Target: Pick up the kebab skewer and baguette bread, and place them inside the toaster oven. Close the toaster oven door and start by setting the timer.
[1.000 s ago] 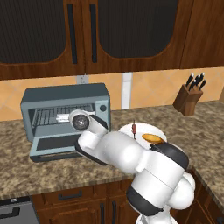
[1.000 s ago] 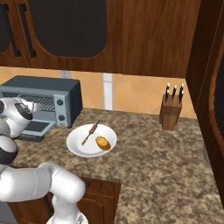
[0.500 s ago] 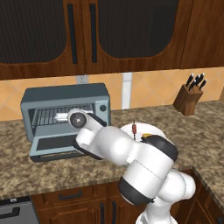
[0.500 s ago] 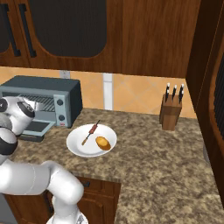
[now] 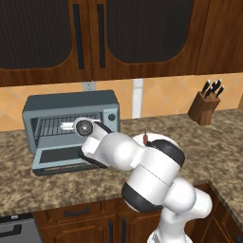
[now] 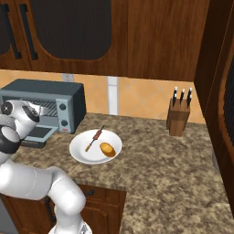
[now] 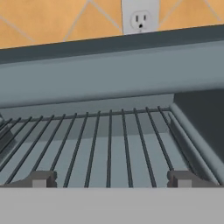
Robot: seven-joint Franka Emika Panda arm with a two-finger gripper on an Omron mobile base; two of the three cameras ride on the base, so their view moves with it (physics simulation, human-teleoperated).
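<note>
- The kebab skewer [image 6: 95,139] and the baguette bread [image 6: 107,149] lie side by side on a white plate [image 6: 82,154], skewer to the left, bread to the right.
- The toaster oven [image 5: 71,124] stands left of the plate by the back wall, its toaster oven door [image 5: 59,158] dropped flat, its wire rack [image 7: 109,144] bare.
- The gripper [image 7: 110,179] faces into the oven mouth, jaws wide, holding nothing.
- A knife block [image 6: 178,116] stands far right on the counter [image 6: 173,173].

Speckled granite counter [image 6: 173,173] carries the toaster oven [image 6: 50,98] (door down); a white plate [image 6: 84,153]; a knife block [image 6: 179,119].
</note>
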